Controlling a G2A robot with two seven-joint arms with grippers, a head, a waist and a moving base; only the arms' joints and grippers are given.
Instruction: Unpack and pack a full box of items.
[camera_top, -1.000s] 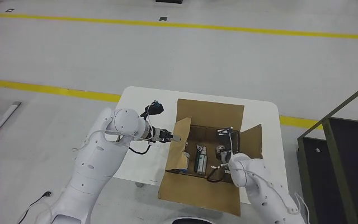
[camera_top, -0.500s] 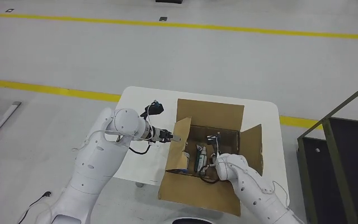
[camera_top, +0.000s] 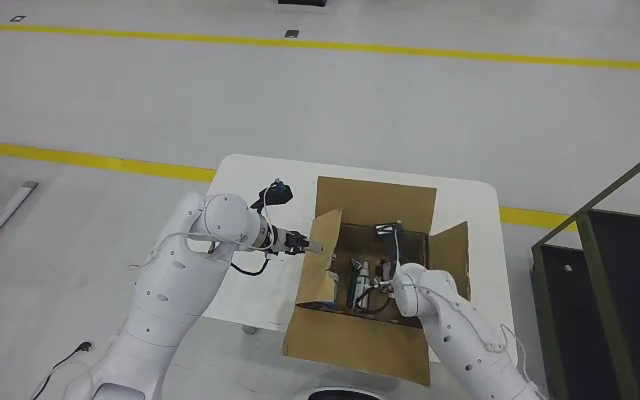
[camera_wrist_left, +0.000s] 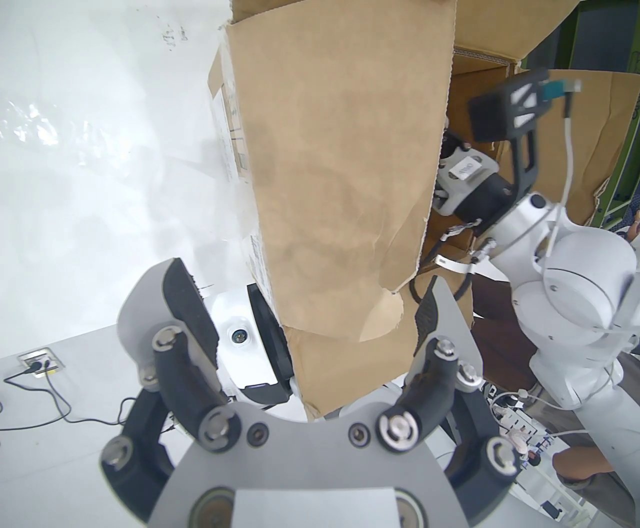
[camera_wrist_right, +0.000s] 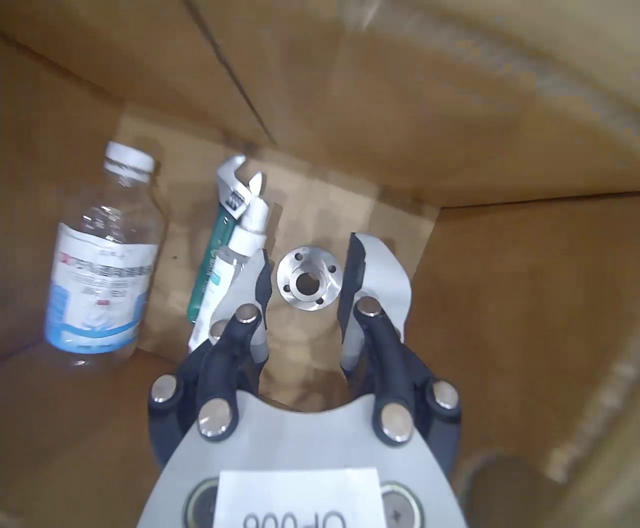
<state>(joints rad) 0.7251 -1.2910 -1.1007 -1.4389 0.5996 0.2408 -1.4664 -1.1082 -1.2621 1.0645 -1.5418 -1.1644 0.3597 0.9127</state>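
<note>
An open cardboard box (camera_top: 400, 205) stands on the white table (camera_top: 250, 185). My right gripper (camera_wrist_right: 310, 250) is down inside it, open, one finger on either side of a round metal flange (camera_wrist_right: 307, 280) lying on the box floor. Beside the flange lie a white tube (camera_wrist_right: 235, 260), a green-handled wrench (camera_wrist_right: 220, 225) and a clear bottle (camera_wrist_right: 102, 260) with a blue and white label. My left gripper (camera_wrist_left: 305, 275) is open at the box's left flap (camera_wrist_left: 340, 165), with the flap's corner between its fingers. From above, the left gripper (camera_top: 305, 243) sits at that raised flap (camera_top: 322, 245).
The box takes up the right half of the table, its flaps standing out on all sides. The near flap (camera_top: 350, 345) hangs over the table's front edge. Bare tabletop lies left of the box. A dark framed cart (camera_top: 590, 290) stands right of the table.
My right arm has swung left inside the box, from its right side toward the items in the middle. The left arm and the flap have stayed put.
</note>
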